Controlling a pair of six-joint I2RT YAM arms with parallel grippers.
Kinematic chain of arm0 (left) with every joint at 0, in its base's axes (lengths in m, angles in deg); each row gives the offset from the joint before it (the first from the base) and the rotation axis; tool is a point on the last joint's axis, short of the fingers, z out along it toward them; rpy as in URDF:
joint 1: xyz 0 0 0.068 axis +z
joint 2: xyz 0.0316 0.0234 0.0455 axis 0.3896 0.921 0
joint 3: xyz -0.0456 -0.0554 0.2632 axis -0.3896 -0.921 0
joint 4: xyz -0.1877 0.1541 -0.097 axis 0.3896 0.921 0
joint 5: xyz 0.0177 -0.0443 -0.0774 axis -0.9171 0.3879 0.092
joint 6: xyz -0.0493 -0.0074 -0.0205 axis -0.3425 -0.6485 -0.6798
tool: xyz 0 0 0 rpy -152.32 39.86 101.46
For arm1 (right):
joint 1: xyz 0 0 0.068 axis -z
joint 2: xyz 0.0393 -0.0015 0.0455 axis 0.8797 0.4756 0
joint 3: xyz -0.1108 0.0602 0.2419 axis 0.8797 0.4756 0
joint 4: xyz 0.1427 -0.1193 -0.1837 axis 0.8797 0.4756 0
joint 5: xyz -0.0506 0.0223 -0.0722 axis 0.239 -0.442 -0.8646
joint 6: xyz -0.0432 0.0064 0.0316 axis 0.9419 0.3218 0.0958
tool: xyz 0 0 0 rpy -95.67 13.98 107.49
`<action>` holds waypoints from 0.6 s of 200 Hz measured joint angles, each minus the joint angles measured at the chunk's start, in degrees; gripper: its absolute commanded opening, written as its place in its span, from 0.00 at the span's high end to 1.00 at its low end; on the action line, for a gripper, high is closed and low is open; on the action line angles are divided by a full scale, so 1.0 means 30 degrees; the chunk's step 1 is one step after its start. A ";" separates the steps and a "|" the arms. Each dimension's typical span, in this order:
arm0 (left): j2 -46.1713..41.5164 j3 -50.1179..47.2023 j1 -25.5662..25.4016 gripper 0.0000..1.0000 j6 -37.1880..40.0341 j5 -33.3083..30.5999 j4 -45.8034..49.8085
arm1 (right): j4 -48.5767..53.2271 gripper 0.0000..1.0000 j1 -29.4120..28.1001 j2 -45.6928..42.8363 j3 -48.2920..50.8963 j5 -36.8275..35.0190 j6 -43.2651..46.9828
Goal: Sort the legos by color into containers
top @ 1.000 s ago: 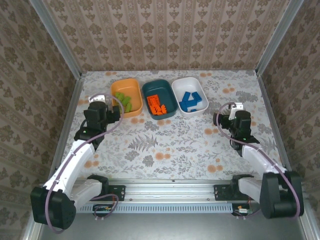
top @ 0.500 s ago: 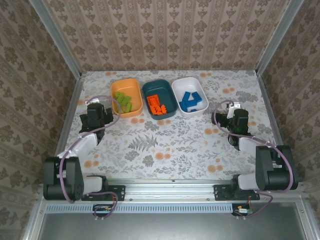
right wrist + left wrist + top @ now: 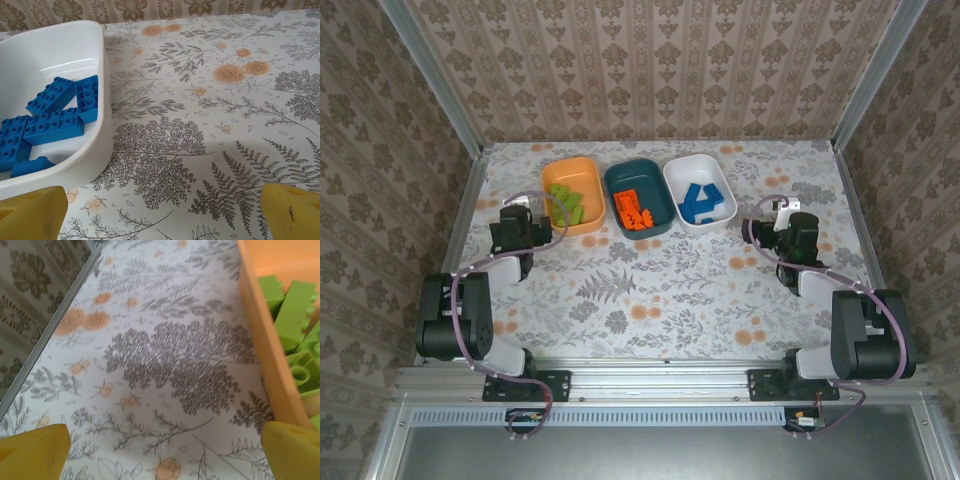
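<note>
The sorted legos [image 3: 633, 210] are being held in the orange bowl [image 3: 582, 166], teal bowl [image 3: 656, 182] and white bowl [image 3: 688, 170], and the left claw [image 3: 162, 452] and right claw [image 3: 160, 212], wide open and empty, are being poised close by, so one bowl could be tipped by a careless swing.

On the bench [image 3: 650, 290], three bowls stand in a row: the orange bowl [image 3: 582, 166] holds green legos [image 3: 567, 203], the teal bowl [image 3: 642, 176] orange legos [image 3: 634, 211], the white bowl [image 3: 690, 168] blue legos [image 3: 701, 200].
</note>
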 measured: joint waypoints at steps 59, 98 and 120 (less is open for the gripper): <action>0.0000 -0.2528 0.0459 0.00 0.0714 0.2324 -0.3781 | 0.0357 0.00 0.0000 0.0306 -0.0342 0.0386 0.0066; 0.0197 -0.3242 0.1071 0.00 0.0831 0.3883 -0.5807 | 0.0554 0.00 0.0000 0.0831 -0.0459 0.0444 0.0233; 0.0430 -0.3504 0.1122 0.00 0.0925 0.4386 -0.6659 | 0.0539 0.00 0.0000 0.0918 -0.0474 0.0503 0.0423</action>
